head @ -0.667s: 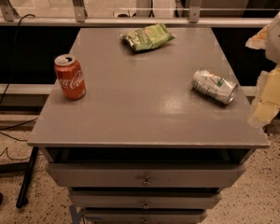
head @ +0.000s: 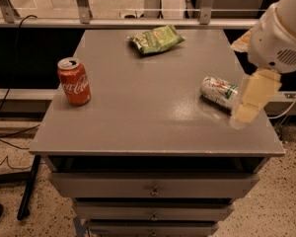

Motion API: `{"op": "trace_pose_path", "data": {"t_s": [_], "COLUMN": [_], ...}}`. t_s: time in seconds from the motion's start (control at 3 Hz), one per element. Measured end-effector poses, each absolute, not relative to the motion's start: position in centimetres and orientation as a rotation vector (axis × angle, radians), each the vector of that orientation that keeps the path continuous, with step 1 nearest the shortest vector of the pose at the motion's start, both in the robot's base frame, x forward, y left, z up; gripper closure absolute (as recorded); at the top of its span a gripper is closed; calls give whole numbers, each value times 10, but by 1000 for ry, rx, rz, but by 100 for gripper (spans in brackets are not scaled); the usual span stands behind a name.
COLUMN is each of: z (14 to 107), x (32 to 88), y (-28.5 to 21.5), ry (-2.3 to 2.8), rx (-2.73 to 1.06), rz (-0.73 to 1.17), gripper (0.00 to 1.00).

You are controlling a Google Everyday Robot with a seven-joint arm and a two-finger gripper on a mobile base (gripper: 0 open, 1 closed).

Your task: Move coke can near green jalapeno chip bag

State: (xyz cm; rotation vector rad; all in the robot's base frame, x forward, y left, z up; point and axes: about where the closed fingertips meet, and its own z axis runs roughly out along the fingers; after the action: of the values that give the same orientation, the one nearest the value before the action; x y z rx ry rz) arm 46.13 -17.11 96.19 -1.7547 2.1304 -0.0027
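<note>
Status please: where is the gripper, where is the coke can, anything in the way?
Gripper over right edge of table, far from coke can. Coke can upright at left, apart from green jalapeno chip bag at back. Silver-and-green can lies beside gripper.

Upright red coke can (head: 74, 81) left, crumpled green jalapeno chip bag (head: 155, 38) far-centre, gripper (head: 244, 110) right.

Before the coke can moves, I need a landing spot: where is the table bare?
The table is bare on both sides of the green jalapeno chip bag and across the middle between it, the coke can and the silver can. Crowded: right edge, where the end effector hangs beside that can.
</note>
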Motion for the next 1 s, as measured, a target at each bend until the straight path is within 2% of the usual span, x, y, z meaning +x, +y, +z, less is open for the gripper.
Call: {"op": "trace_pose_path", "data": {"t_s": [0.67,1.0], "z": [941,941], "x": [504,504], "y": [-20,-20], "ry": [1814,1814], "rx": [-1792,-1792], "rz": [320,320], "gripper": [0,0]}}
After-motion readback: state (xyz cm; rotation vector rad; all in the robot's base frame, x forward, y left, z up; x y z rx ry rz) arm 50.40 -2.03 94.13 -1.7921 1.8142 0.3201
